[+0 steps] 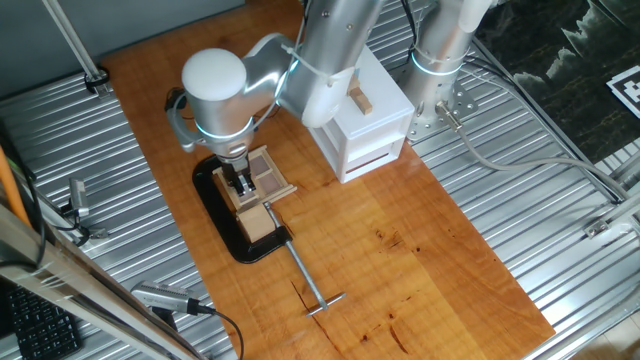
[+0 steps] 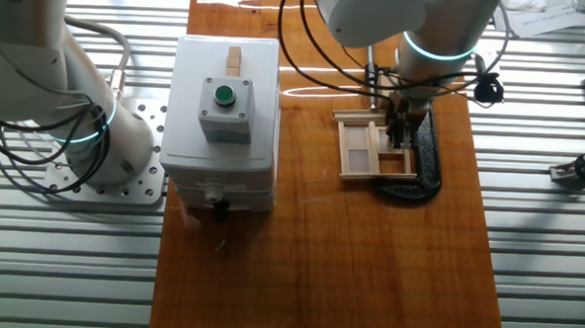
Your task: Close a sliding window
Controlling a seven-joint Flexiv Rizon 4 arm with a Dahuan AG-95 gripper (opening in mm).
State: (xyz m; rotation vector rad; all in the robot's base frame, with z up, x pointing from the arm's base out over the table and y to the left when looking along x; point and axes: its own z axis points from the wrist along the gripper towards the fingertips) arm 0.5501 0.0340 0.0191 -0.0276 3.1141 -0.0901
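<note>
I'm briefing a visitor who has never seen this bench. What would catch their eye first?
First the silver arm bending over the wooden board, its gripper lowered onto the sliding window, a small light-wood frame clamped by a black vise near the board's edge. Next the white box with a green button, standing apart on the same board.
</note>
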